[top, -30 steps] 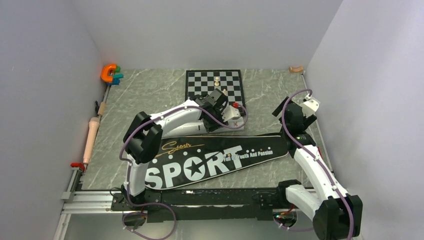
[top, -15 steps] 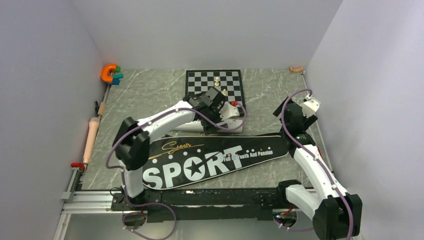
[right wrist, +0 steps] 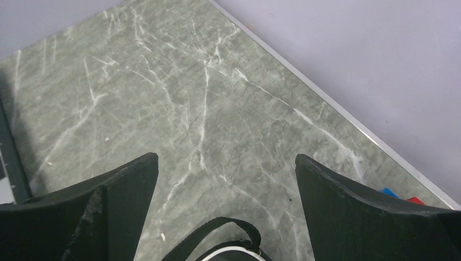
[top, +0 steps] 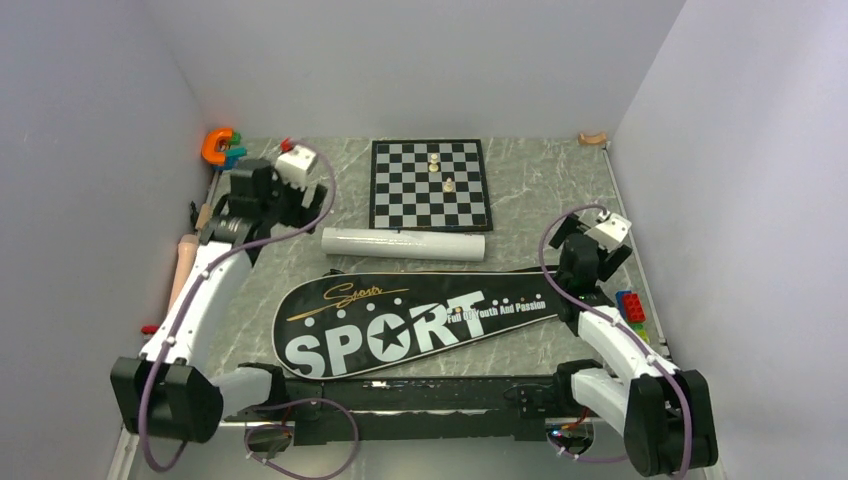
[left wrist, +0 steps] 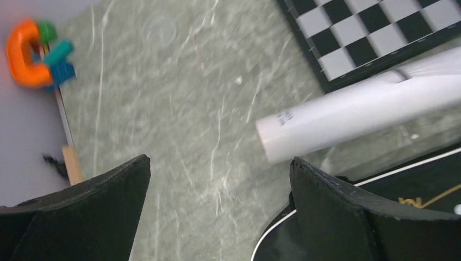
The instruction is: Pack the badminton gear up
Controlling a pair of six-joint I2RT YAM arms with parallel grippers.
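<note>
Your left gripper stands wide open and holds nothing; it has pulled back from the long white tube, which now lies on the desk to its right, just beside the SPORT bag, not yet packed.

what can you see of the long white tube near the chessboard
The long white smooth tube lies flat on the grey marbled table, running left to right between the black-and-white chessboard and the black racket-shaped bag lettered SPORT. Its left end looks closed, with small dark print beside it. It looks like plastic or card. Nothing grips it; whether it touches the board's edge is unclear.
</note>
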